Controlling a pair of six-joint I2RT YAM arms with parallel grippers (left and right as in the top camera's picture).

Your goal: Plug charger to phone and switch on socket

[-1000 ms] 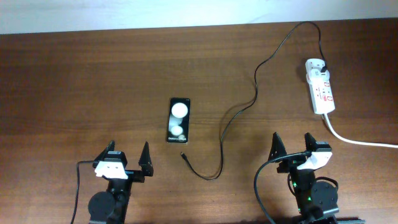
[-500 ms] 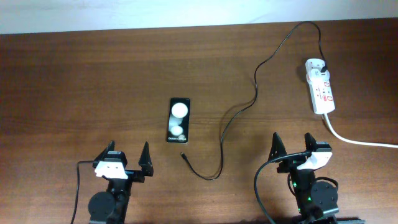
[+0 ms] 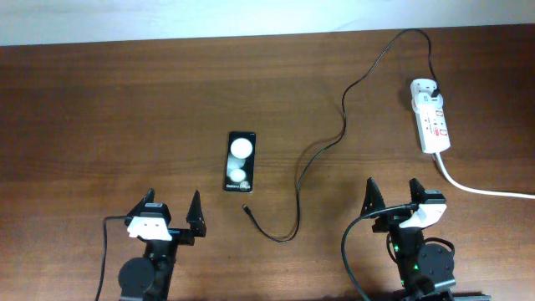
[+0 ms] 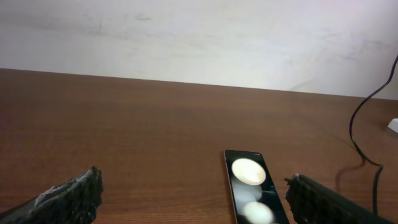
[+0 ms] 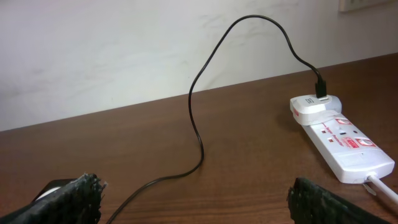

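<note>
Left claw point(image 3: 173, 203) hangs wide open & empty, low at the near edge of the bench point(image 3: 100, 109). Right claw point(image 3: 392, 191) is the same: jaws spread, nothing btwn them.

Phone point(image 3: 240, 161) lies flat, screen up, mid-bench. Its long axis runs away from the robot w/ a slight tilt, near short edge facing the arms.

Charger point(image 3: 318, 150): plug end sits in a white block at the far end of the socket point(image 3: 431, 121). The cable snakes back across the bench and loops. Its connector tip point(image 3: 246, 207) lies loose just short of the phone's near edge, close but not touching.

Key relation: the tip is ahead & to the right of the left claw, and much nearer it than the right claw. So the left arm looks the natural pick for the tip, then prob. a short push along the phone's long axis, tho the port can't be made out.

Socket is ahead-right of the right claw, well apart, long axis also away from the robot. That makes the switch the right arm's job. Switch state too small to tell.
</note>
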